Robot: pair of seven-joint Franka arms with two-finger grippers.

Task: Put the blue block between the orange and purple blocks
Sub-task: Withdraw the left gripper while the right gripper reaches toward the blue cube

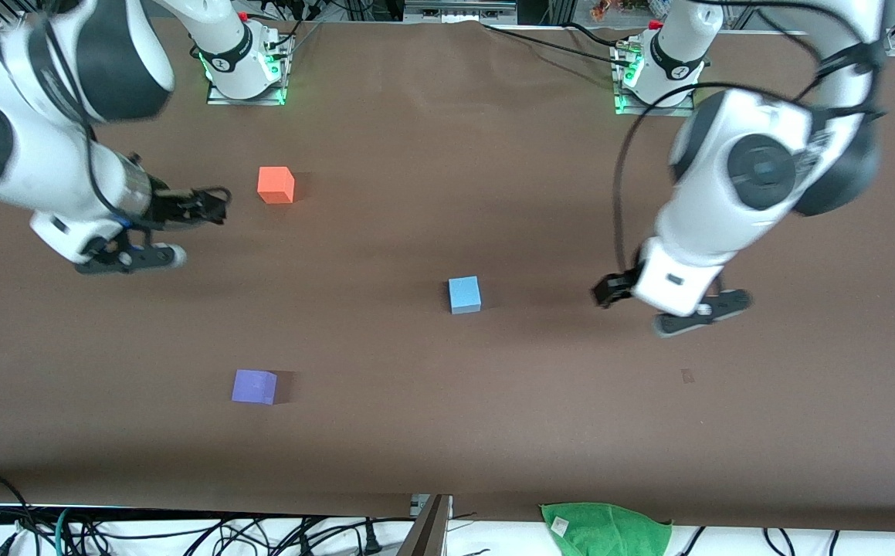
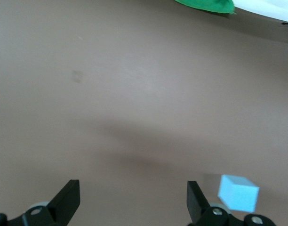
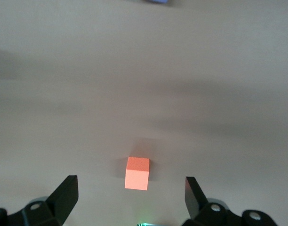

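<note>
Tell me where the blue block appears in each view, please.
Front view: blue block near the table's middle, nearer the camera than the orange block.
Left wrist view: low in the picture, beside the open left gripper.
Right wrist view: not in it.
Shared landmark: green cloth.

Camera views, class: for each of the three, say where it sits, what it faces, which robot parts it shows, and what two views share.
Front view: high across the table, facing both bases; shows both arms, the sky-blue matte cube, orange matte cube and violet-purple cube.
Left wrist view: on the left arm, facing the brown table; open left gripper, blue cube.
Right wrist view: on the right arm; open right gripper, orange cube.
Shared: front and left wrist views both show the blue cube.
</note>
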